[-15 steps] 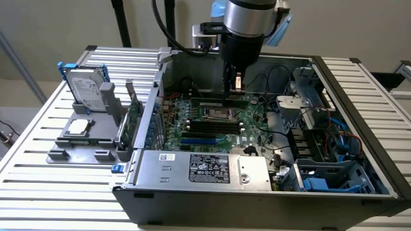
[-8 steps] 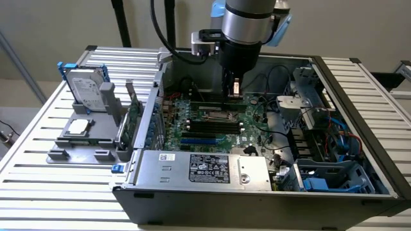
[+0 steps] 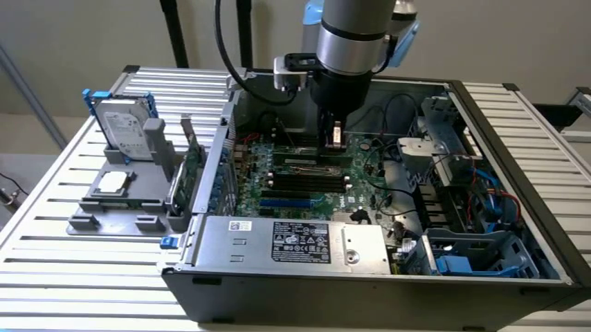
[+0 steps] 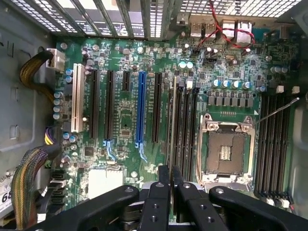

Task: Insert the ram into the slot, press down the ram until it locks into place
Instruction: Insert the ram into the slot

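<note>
**Ram on edge near the processor socket**

Ram (image 4: 172,120) is held upright above the board, near the processor socket (image 4: 226,150). Pincer (image 4: 171,169) narrow, closed over the ram's top edge. Judged light, stiff and fragile; best gripped by the bare board edge, not the chips.

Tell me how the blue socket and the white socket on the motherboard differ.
Colour: the blue socket is bright blue, while the white socket is plain white. Length: the blue socket runs longer than the white socket. Neighbours: the blue socket sits between black sockets, while the white socket is outermost in the row, nearest the cable bundle. Both are narrow, empty, parallel and fixed to the green motherboard.
</note>
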`<state>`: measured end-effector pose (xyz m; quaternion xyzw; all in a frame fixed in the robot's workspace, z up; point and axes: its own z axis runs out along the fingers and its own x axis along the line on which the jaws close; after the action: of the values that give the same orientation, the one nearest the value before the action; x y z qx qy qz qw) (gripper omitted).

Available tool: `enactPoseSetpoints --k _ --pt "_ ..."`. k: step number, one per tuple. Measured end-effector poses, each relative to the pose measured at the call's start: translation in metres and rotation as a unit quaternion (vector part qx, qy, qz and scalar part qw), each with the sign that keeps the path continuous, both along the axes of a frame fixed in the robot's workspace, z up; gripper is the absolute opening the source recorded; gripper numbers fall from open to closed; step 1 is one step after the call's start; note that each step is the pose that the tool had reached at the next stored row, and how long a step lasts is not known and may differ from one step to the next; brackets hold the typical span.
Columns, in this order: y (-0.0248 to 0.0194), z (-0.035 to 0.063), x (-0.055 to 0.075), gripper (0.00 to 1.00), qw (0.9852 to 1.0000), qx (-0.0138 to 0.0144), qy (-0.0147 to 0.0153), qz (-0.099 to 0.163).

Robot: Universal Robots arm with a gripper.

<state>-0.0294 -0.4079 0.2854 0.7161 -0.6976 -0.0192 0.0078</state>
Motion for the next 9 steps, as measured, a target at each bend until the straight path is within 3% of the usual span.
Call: enactPoseSetpoints --k 9 --pt "0.0 -0.0181 0.0 0.13 1.0 0.0 0.0 -0.001"
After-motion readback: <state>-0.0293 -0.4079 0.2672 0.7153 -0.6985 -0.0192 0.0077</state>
